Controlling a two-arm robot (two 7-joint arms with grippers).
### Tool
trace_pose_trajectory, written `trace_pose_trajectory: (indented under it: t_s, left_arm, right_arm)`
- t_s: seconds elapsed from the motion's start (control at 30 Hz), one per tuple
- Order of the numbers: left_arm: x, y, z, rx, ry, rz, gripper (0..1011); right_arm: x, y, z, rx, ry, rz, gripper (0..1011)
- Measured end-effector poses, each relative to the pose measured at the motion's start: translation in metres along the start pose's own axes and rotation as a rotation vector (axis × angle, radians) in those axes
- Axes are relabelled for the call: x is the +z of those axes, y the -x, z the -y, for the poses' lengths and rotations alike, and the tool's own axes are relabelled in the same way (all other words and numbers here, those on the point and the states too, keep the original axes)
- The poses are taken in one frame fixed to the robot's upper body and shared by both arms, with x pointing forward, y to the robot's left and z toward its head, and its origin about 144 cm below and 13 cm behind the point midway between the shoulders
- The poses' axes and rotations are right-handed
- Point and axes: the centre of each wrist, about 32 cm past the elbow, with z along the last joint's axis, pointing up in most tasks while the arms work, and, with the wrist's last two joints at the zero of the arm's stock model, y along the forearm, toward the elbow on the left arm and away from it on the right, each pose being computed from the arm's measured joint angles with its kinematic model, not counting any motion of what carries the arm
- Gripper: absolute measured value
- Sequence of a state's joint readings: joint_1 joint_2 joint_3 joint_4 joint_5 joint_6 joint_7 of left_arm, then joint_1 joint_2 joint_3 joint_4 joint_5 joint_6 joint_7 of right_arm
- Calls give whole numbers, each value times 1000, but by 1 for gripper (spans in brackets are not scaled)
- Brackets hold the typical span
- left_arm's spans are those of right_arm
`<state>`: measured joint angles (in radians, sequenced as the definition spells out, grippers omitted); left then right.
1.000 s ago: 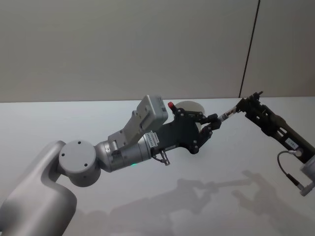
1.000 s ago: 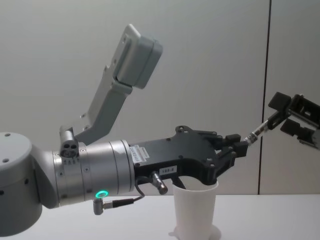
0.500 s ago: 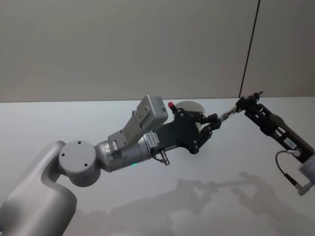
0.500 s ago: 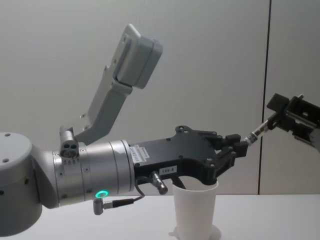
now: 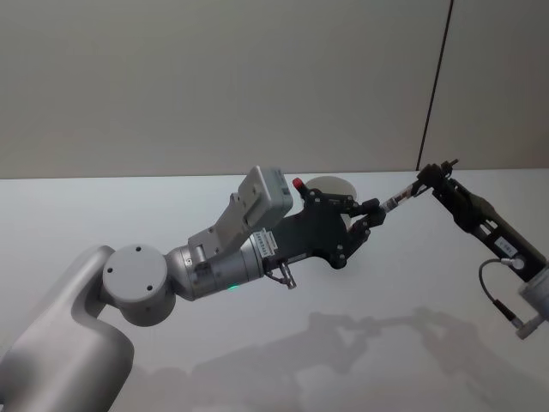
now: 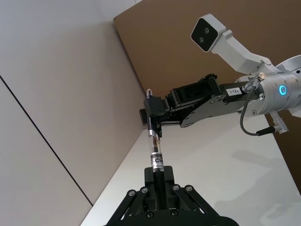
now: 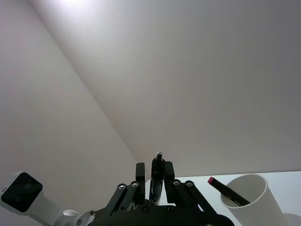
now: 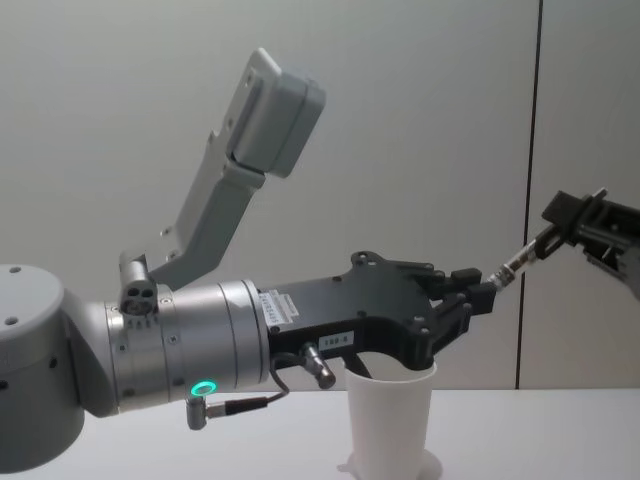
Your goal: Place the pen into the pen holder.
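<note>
My left gripper (image 5: 371, 211) was clenched on one end of the pen (image 5: 396, 201), held in the air near the white pen holder (image 8: 390, 420) on the table (image 5: 412, 266). My right gripper (image 5: 431, 178) sat at the pen's far end, fingers on either side of it; I could not tell whether they gripped. A red-tipped pen (image 7: 227, 191) leaned inside the pen holder.

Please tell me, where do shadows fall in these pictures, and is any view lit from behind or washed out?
Head view: soft arm shadows lie on the table below both arms. Right wrist view: the wall glows bright at the upper corner, while the right gripper shows dark against it. Chest view: even light; the pen holder has no glare.
</note>
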<state>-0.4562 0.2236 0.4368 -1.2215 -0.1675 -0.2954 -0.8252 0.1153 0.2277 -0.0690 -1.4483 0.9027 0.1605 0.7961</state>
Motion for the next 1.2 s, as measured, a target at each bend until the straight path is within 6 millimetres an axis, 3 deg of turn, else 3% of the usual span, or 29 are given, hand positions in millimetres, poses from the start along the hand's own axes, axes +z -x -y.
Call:
trace_pose_trajectory:
  t_s: [0.2, 0.5, 0.63, 0.7, 0.83, 1.2]
  left_arm:
    - [0, 0, 0, 0, 0, 0, 126]
    - [0, 0, 0, 1, 0, 0, 126]
    - [0, 0, 0, 0, 0, 0, 174]
    - [0, 0, 0, 0, 0, 0, 272]
    - [0, 0, 0, 0, 0, 0, 361]
    - [0, 0, 0, 0, 0, 0, 733]
  right_arm:
    - [-1, 0, -1, 0, -7, -6, 123]
    - [-1, 0, -4, -1, -13, -6, 123]
    - [-1, 0, -5, -3, -15, -4, 123]
    - [-1, 0, -5, -3, -16, -4, 123]
    - [-1, 1, -6, -2, -17, -1, 123]
    - [2, 0, -8, -1, -13, 27, 123]
